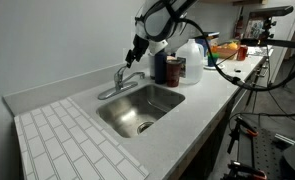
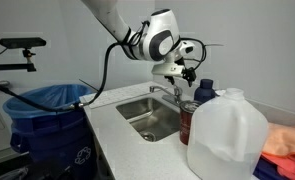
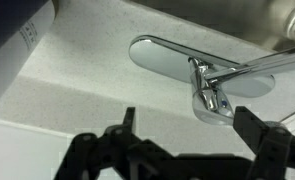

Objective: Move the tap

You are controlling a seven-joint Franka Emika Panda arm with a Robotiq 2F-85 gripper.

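The tap [image 1: 120, 80] is a small chrome faucet at the back edge of the steel sink [image 1: 142, 108]; its spout curves out over the basin. It also shows in an exterior view [image 2: 167, 92] and in the wrist view [image 3: 209, 88], standing on its flat oval base plate [image 3: 162, 58]. My gripper [image 1: 134, 52] hangs just above and behind the tap; it also shows in an exterior view [image 2: 179, 72]. In the wrist view the gripper [image 3: 192, 125] is open and empty, its two black fingers spread apart, with the tap body between and beyond them.
A dark bottle stands right next to the tap. A clear plastic jug [image 2: 225, 135] and a dark red can [image 2: 188, 122] sit on the counter. A blue bin [image 2: 47, 120] stands beside the counter. A white tiled mat [image 1: 67, 145] lies by the sink.
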